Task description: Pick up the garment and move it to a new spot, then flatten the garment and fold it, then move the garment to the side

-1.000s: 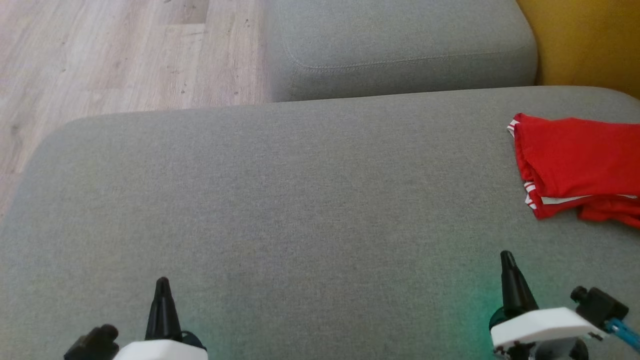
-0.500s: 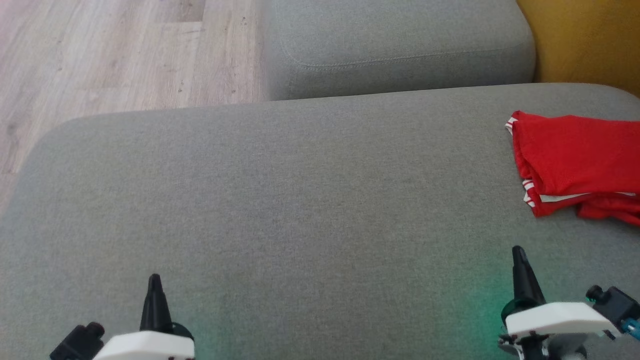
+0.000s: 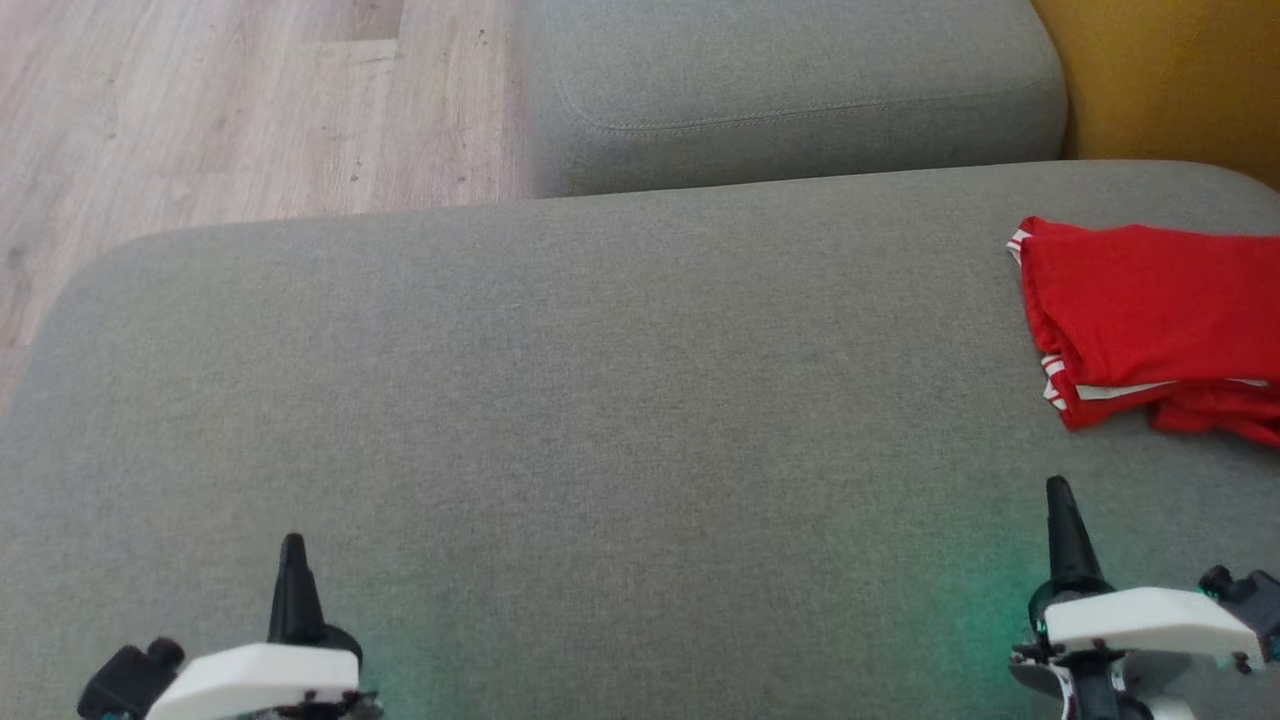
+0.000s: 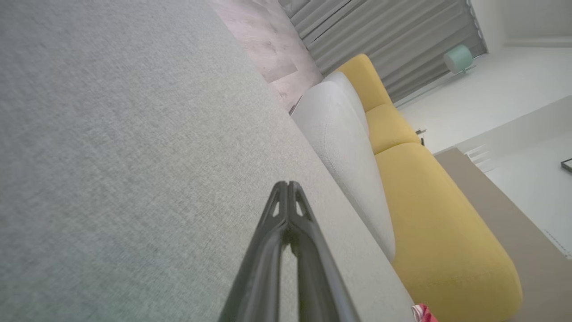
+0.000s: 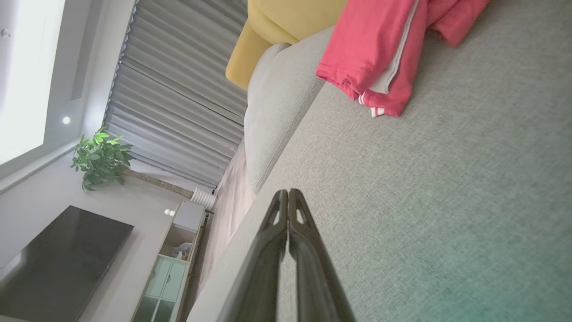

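At the near edge of the head view, at about 7 o'clock, the left tool (image 3: 292,545) hangs over the grey seat cushion (image 3: 600,400), its two dark fingers pressed together into one point with nothing between them. Across at about 5 o'clock, the right tool (image 3: 1058,490) stands the same way: fingers closed tight, pointing toward 12 o'clock, holding nothing. Whether either tip touches the fabric cannot be told. A faint green glow lies on the cushion beside each tool. From the right tool, the garment (image 3: 1150,320) lies at roughly 1 o'clock, near but apart from it, with a strip of bare cushion between the fingertip and the closest hem. The garment is red with white stripes at its edge, folded into a loose, slightly rumpled stack, and sits at the 3 o'clock side of the cushion, running past the frame's edge. From the left tool it lies well apart, toward 2 o'clock, with the whole width of the seat between them. In the right wrist view the same red stack lies ahead of the closed fingers, flat on the grey fabric. Farther off, at 12 o'clock, a second grey cushion (image 3: 790,90) butts against the seat. Beyond it lie the wooden floor (image 3: 200,100) at 10 o'clock and yellow upholstery (image 3: 1170,80) at 2 o'clock.
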Controlling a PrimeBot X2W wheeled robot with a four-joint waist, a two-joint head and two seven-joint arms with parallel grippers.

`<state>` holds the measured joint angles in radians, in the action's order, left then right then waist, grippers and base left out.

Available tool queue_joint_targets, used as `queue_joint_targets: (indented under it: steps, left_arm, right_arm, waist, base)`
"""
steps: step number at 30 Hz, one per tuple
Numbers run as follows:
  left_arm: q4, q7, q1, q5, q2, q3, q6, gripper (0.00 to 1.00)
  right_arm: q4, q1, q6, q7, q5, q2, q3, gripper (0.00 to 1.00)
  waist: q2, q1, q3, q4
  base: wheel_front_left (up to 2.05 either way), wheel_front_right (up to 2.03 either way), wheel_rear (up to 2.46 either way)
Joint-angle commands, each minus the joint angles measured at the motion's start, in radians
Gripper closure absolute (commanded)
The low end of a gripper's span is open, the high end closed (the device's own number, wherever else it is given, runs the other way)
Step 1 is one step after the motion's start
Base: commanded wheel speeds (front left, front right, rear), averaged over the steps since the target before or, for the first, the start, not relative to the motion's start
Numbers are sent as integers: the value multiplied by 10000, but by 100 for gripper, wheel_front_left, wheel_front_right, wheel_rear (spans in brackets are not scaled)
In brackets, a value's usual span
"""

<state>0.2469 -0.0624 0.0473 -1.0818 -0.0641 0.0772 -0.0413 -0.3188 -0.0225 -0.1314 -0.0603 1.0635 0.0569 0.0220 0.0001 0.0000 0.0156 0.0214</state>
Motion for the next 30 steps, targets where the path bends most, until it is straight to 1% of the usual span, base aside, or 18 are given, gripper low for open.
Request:
queue_joint_targets:
  steps: [1, 30]
  left_arm:
    - [-281, 75, -595, -278, -149, -331, -99, 100]
    - [-125, 946, -1182, -3645, -141, -1089, -603, 100]
  right_arm:
    - [389, 610, 5, 86, 319, 190, 41, 100]
    - [625, 1030, 6, 955, 3757, 187, -625, 100]
  waist:
    - [-1, 1, -5, -6]
    - [-1, 0, -121, -138]
  base:
    - [0, 0, 0]
    - [0, 0, 0]
